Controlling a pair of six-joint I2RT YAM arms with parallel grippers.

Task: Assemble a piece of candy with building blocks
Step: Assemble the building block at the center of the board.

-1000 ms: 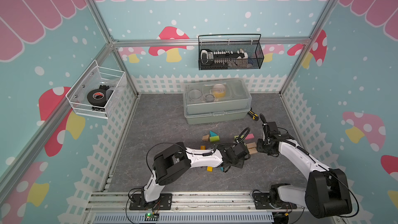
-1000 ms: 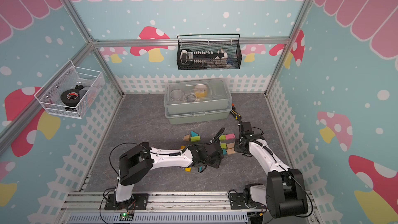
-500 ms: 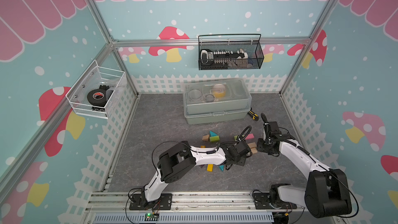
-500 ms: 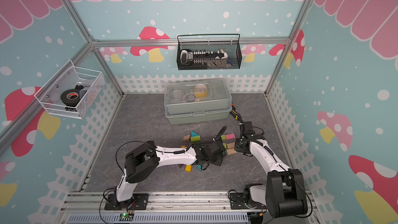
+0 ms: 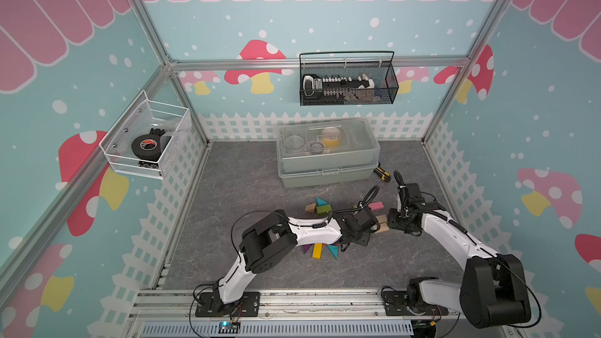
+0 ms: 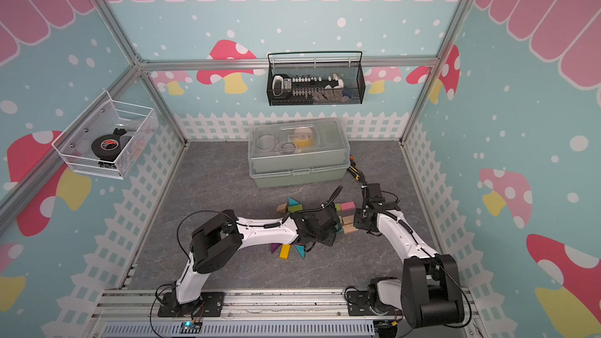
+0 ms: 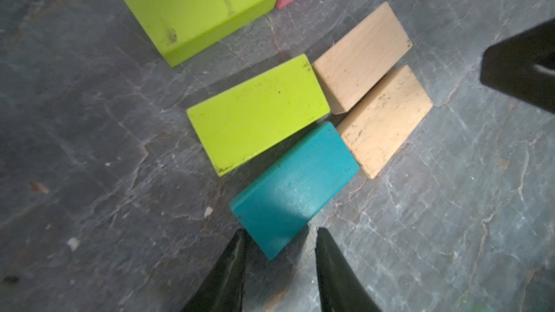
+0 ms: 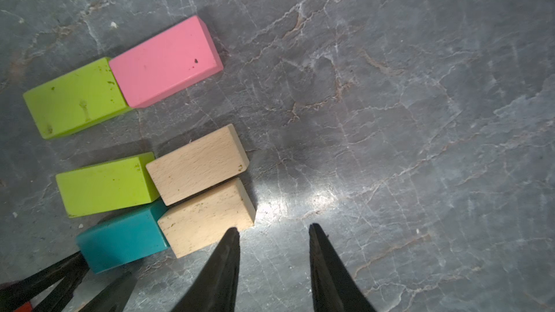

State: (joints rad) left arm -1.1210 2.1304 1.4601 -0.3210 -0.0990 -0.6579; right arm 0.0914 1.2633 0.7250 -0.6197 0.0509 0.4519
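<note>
we see the building blocks lying on the grey marbled floor [image 7: 90, 160] between the two arms, in front of a clear plastic toolbox [image 5: 327, 157].

in the left wrist view four bars make a tight cluster. a lime block [image 7: 258, 114] and a teal block [image 7: 295, 187] lie long side to long side, the teal one slightly offset. a tan block [image 7: 362, 57] and a second tan block [image 7: 386, 121] lie side by side, butting against the ends of those two. a little apart, across a strip of bare floor, a second lime block [image 7: 198, 10] and a pink block [image 8: 165, 61] sit end to end.

the left gripper [image 7: 279, 231] has its jaws partly apart. the near corner of the teal block pokes into the gap, with one fingertip [image 7: 241, 235] right at its edge, and we see no squeeze on it; it lies flat on the floor.

the right gripper [image 8: 271, 229] also stands partly spread with only floor between its tips. one fingertip [image 8: 232, 234] is at the corner of the second tan block; we cannot tell whether it touches.

in a top view, a purple block [image 5: 306, 248], a yellow block [image 5: 317, 250] and a teal triangle [image 5: 332, 250] lie beside the left arm. three more blocks sit near the toolbox: plain tan [image 5: 310, 208], teal [image 5: 322, 202] and green [image 5: 324, 209].
</note>
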